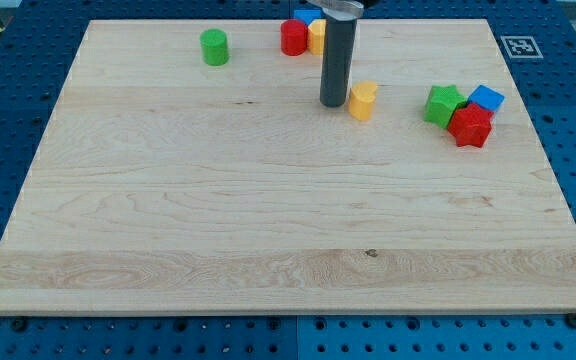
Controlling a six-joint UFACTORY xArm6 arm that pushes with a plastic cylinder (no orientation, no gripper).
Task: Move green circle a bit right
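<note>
The green circle block stands near the view's top, left of centre, on the wooden board. My tip is the lower end of a dark upright rod, well to the right of and lower than the green circle. It stands just left of a yellow block, close to it or touching; I cannot tell which.
A red round block, a yellow block and a blue block cluster at the top centre behind the rod. At the right, a green star, a red star and a blue block sit together.
</note>
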